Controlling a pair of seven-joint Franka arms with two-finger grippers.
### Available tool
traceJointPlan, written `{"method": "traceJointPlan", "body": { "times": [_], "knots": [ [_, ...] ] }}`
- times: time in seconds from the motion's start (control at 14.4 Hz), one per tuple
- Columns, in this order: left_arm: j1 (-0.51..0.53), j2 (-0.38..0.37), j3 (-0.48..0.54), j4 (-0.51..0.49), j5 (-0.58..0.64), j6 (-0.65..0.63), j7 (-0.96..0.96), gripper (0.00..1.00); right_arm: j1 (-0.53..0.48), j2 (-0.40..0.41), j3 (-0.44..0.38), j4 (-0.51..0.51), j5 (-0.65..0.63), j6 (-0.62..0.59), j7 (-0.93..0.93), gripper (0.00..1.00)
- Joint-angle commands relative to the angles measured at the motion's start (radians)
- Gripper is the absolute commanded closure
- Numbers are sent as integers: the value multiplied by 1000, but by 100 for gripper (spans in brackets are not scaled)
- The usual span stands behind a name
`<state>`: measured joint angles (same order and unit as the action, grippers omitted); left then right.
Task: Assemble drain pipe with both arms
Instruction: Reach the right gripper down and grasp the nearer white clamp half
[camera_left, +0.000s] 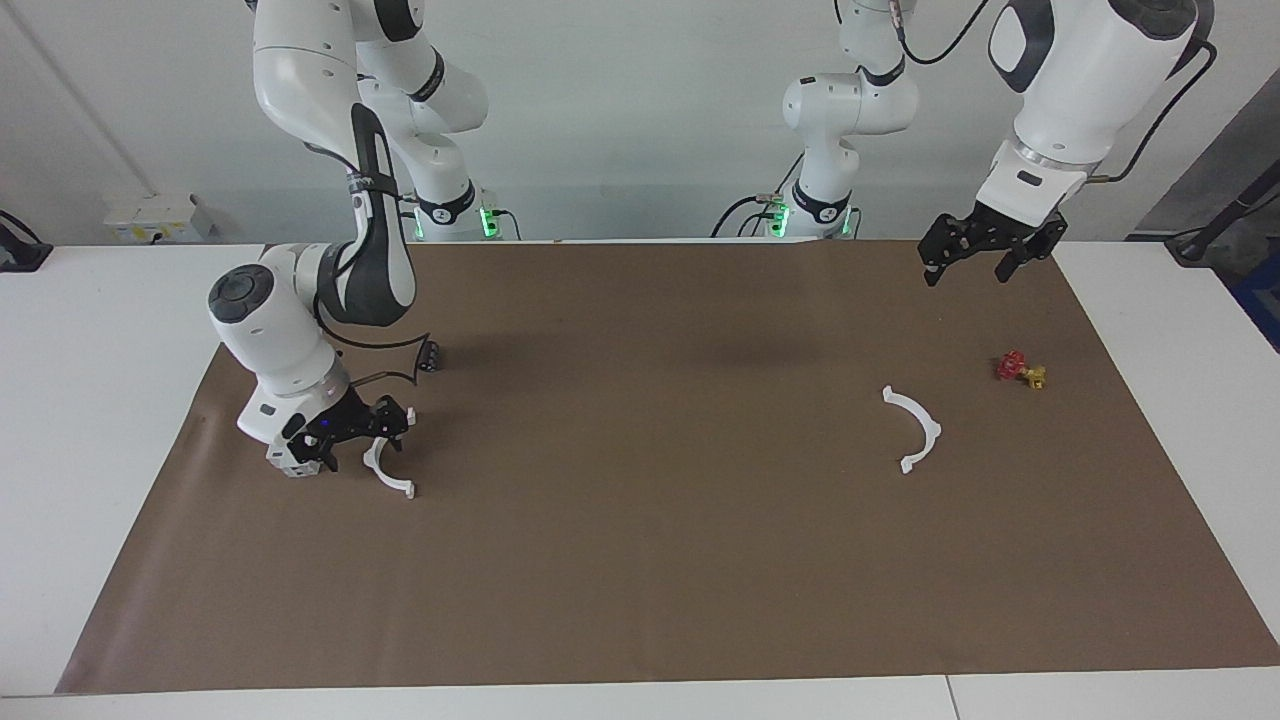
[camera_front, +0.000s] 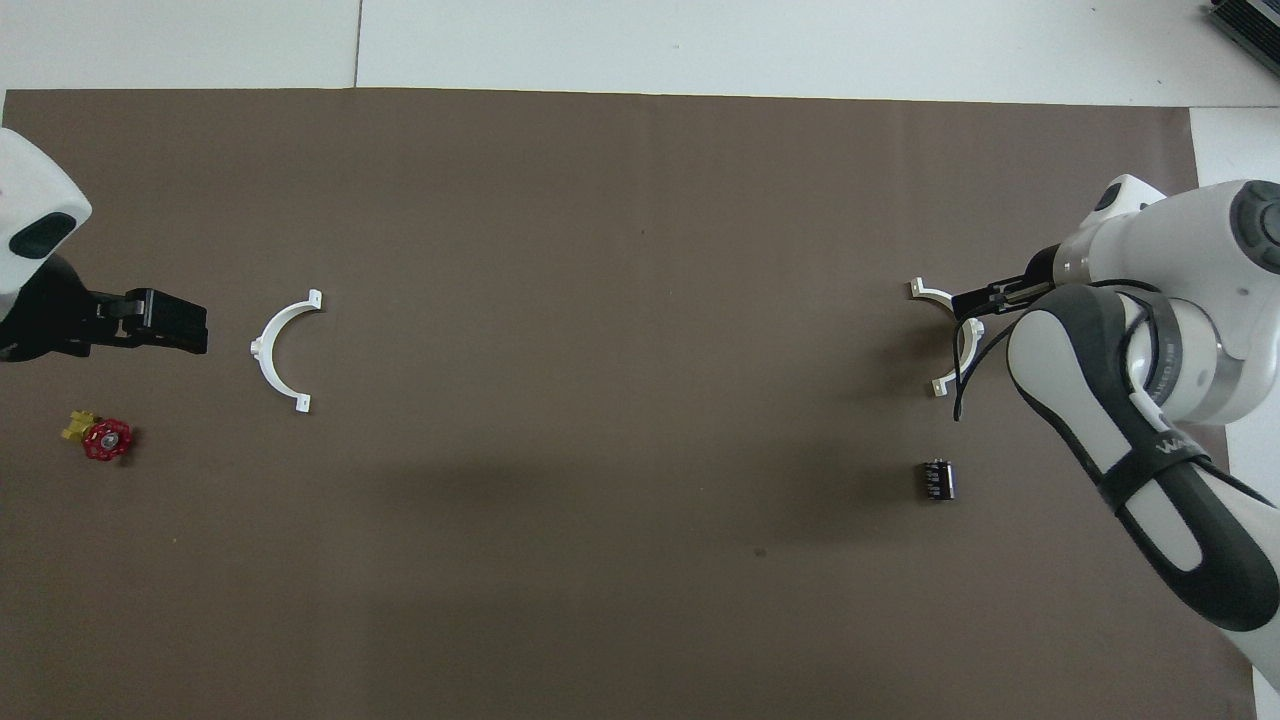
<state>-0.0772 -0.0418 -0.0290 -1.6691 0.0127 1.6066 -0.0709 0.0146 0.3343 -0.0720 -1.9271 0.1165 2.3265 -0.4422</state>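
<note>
In the facing view, your right gripper (camera_left: 352, 432) was a little above the mat (camera_left: 640, 600) at the right arm's end of the table, its fingers open above the upper part of one white half-ring (camera_left: 385, 472), whose free end with its tab lay just below the fingertips. The fingers had not yet clamped on the plastic. The half-ring looked thin and springy, so you would have done well to grip it near the middle of the arc and close squarely across the band, not on an end tab, which must stay free for mating. A small black cylinder (camera_left: 430, 356) lay near the gripper, toward the robots, clear of the work. Your left gripper (camera_left: 985, 258) waited in the air, fingers apart, above the mat's edge. The second half-ring (camera_left: 915, 430) lay flat well below it, untouched, with a red and yellow valve piece (camera_left: 1020, 370) beside it.

In the overhead view, the right gripper's fingertips (camera_front: 985, 298) were above the first half-ring (camera_front: 948, 335) near its upper tab, the arm hiding much of the arc. The left gripper (camera_front: 165, 322) stood just beside the second half-ring (camera_front: 280, 350), whose open side faced away from it. You would have needed both open sides turned to face each other before bringing the tabs together.
</note>
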Motion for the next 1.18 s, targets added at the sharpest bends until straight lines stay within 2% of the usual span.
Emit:
{"method": "traceJointPlan", "body": {
  "times": [0.0, 0.35, 0.42, 0.48, 0.55, 0.83, 1.11],
  "knots": [
    [-12, -15, 12, -6, -14, -16, 3, 0, -10, 15, 6, -29, 31, 45, -55, 0],
    [-13, -15, 12, -6, -14, -14, 2, 0, -39, 17, 6, -61, 31, 53, -82, 22],
    [-12, -15, 12, -6, -14, -14, 0, 0, -41, 17, 6, -69, 31, 59, -85, 32],
    [-12, -15, 12, -6, -14, -14, 2, 0, -42, 17, 6, -72, 31, 66, -86, 64],
    [-12, -15, 12, -6, -14, -14, 0, 0, -39, 17, 6, -72, 31, 71, -75, 100],
    [-12, -15, 12, -6, -14, -14, -1, 0, -9, 20, 6, -40, 31, 73, 32, 100],
    [-12, -15, 12, -7, -14, -16, -1, 0, 79, -9, 1, 34, 6, 1, 397, 100]
  ]
}}
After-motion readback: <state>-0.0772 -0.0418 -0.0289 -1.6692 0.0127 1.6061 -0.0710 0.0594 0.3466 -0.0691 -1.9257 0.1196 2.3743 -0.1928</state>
